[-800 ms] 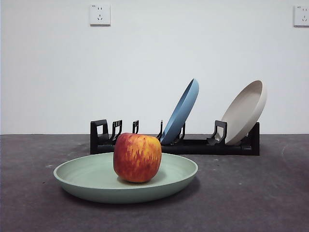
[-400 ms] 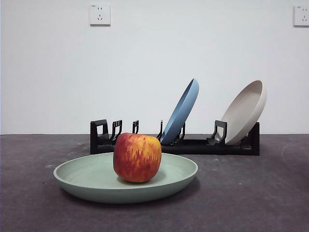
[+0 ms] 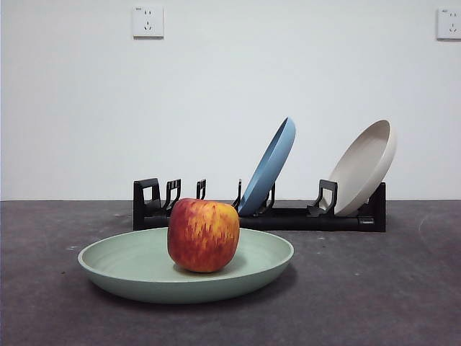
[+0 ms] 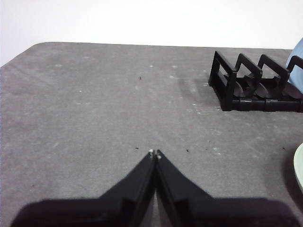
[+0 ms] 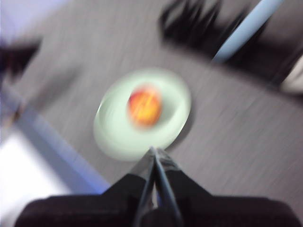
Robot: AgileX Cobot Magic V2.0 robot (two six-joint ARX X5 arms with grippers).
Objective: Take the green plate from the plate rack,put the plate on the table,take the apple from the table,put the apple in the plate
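Note:
The red and yellow apple (image 3: 203, 235) rests inside the pale green plate (image 3: 130, 270), which lies flat on the dark grey table (image 3: 374, 288) in front of the black plate rack (image 3: 288, 216). The blurred right wrist view shows the apple (image 5: 144, 106) on the green plate (image 5: 113, 137) from high above, with my right gripper (image 5: 154, 151) shut and empty well clear of both. My left gripper (image 4: 155, 153) is shut and empty over bare table, away from the rack (image 4: 251, 87) and from the plate's edge (image 4: 299, 165). Neither arm shows in the front view.
A blue plate (image 3: 270, 169) and a cream-white plate (image 3: 364, 169) lean in the rack's slots. Behind stands a white wall with two sockets (image 3: 148, 21). The table's near edge (image 5: 57, 146) shows in the right wrist view.
The front view has shifted very slightly to the left; the apple, plate and rack stand as before.

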